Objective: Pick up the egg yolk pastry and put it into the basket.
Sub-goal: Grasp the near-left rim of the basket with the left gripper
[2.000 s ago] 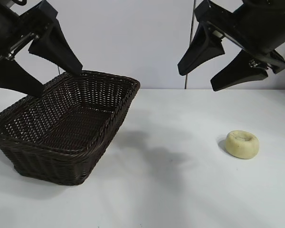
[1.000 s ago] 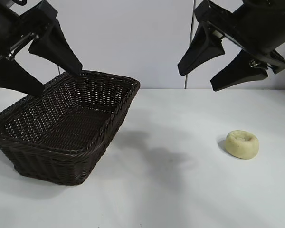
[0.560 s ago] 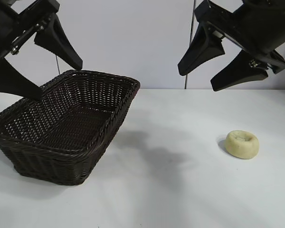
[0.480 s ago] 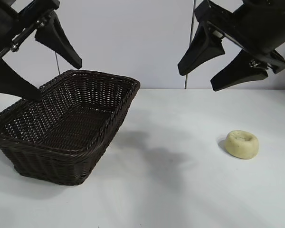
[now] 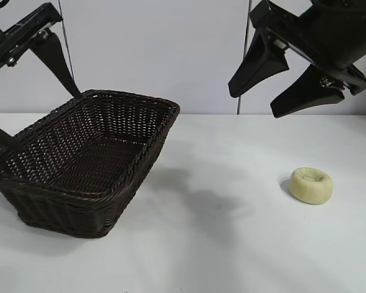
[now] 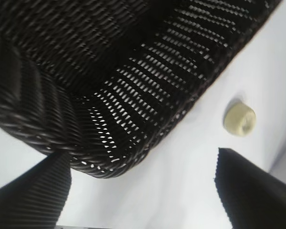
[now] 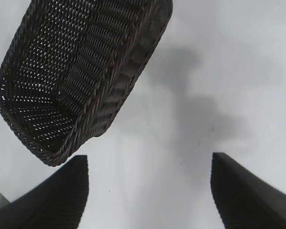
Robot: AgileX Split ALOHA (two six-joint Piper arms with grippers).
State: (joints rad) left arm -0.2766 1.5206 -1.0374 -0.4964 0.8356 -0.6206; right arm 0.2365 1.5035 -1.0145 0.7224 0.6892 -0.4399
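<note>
The egg yolk pastry, a small pale yellow puck with a dimpled top, lies on the white table at the right. It also shows in the left wrist view, beyond the basket's corner. The dark brown wicker basket stands at the left, with nothing inside that I can see; it shows in both wrist views. My left gripper is open and empty, raised over the basket's far left corner. My right gripper is open and empty, high above the table and left of the pastry. The pastry is out of the right wrist view.
A white table carries everything, with a pale wall behind it. The right arm's shadow falls on the table between basket and pastry. The right gripper looks down on bare table beside the basket.
My left gripper has swung to the left, away from the basket's middle. The right arm, basket and pastry have not moved.
</note>
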